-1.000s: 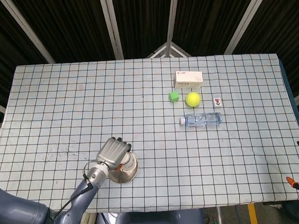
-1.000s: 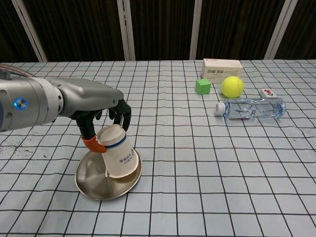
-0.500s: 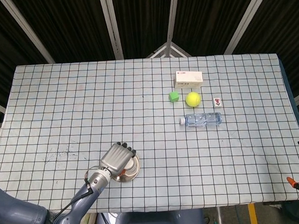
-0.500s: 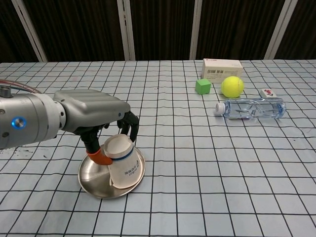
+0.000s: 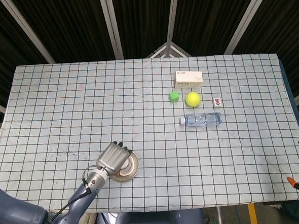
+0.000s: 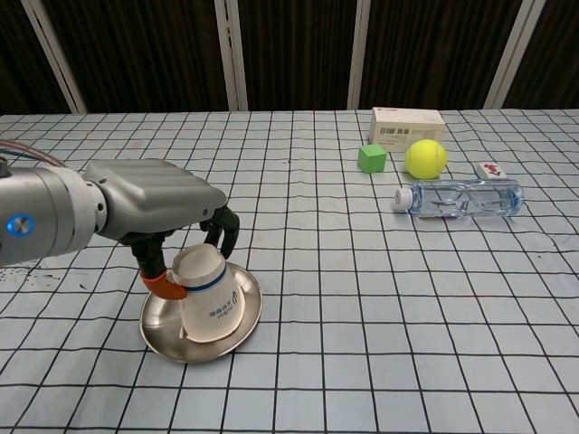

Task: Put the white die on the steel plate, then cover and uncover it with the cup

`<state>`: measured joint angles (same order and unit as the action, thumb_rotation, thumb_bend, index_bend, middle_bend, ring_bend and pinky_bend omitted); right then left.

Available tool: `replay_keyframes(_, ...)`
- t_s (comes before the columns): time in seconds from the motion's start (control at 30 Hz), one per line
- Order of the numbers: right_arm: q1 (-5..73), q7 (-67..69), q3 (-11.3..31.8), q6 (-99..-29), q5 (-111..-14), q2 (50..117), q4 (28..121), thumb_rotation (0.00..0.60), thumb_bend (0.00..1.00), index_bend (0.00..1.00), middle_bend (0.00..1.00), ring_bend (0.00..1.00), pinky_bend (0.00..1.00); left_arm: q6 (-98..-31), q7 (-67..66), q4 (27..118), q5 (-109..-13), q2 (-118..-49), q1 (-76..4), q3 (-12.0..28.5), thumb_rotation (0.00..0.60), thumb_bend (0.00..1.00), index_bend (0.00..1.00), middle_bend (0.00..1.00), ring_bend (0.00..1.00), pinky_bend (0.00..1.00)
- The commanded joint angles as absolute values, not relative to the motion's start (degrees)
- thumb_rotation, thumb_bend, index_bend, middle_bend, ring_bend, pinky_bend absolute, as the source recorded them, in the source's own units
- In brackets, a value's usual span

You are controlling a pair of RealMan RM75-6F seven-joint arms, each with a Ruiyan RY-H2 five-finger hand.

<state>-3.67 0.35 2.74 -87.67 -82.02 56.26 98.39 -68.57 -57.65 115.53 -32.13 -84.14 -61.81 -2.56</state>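
the left hand held the inverted cup from above, fingers curled round its upper part, and the cup stood nearly upright on the steel plate. the white die was not visible, so i judged it was under the cup, but i could not tell. to do this step well, the hand should move the cup straight, without tilting, so the rim does not push the die or slide the plate.

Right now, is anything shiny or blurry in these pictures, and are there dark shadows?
Chest view: sharp all over; the steel plate gleams and mirrors the cup held by the left hand, and the water bottle glints. Head view: even light, soft shadows only, though the far things, like the tennis ball, look tiny. Background is dark in both.
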Motion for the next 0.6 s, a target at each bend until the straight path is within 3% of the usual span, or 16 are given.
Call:
replay_keyframes(0.03, -3.66, 0.37, 2.71, -87.62, -82.01, 56.28, 98.39, 0.600, 0.04, 0.12, 0.14, 0.15, 0.14, -68.64, -57.60, 114.70, -32.78, -84.13, -61.72, -2.59, 0.600, 0.48, 0.49, 0.42, 0.26, 0.33)
replay_keyframes(0.6, -3.37, -0.40, 2.64, -87.00, -81.84, 56.57, 98.50, 0.600, 0.04, 0.12, 0.14, 0.15, 0.14, -67.43, -53.86, 110.14, -35.60, -83.78, -60.00, -1.53, 0.600, 0.48, 0.49, 0.42, 0.26, 0.33)
